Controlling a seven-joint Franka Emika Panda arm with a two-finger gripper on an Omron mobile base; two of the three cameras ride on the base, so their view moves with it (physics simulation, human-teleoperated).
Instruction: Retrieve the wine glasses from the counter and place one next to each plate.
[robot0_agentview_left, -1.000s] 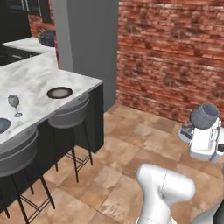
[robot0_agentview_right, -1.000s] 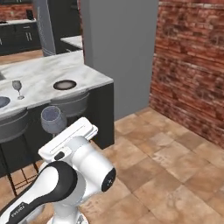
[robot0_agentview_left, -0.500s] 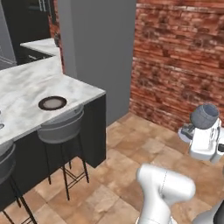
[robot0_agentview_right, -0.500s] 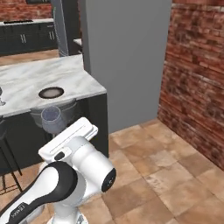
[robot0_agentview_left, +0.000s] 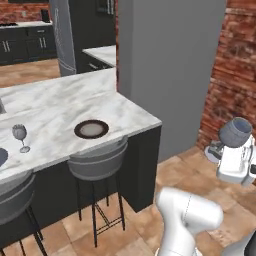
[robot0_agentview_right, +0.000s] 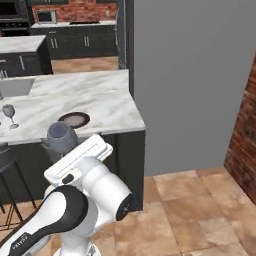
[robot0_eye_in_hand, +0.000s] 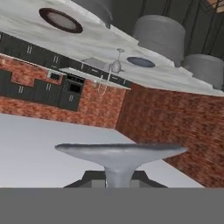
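The white arm folds up close over its base, its pincer (robot0_eye_in_hand: 119, 177) clamped on a wine glass (robot0_agentview_left: 235, 131) stem.

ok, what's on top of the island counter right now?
On the island counter: a dark-rimmed plate, one wine glass standing upright, and the blue-grey plate, cut off at the frame edge. The second glass is in the claw.

I hold one wine glass (robot0_agentview_right: 61, 136) in the gripper (robot0_eye_in_hand: 117, 177): clear, bluish-grey, rounded bowl; its round foot (robot0_eye_in_hand: 120, 151) spreads just beyond the fingertips, the stem pinched between them. A second wine glass (robot0_agentview_left: 20, 136) stands upright on the marble top (robot0_agentview_left: 65, 107), well away from the gripper. Between it and the gripper lies the brown-rimmed plate (robot0_agentview_left: 91, 129), flat, grey-centred. Beyond the standing glass I see the blue-grey plate (robot0_eye_in_hand: 141, 62), also flat.
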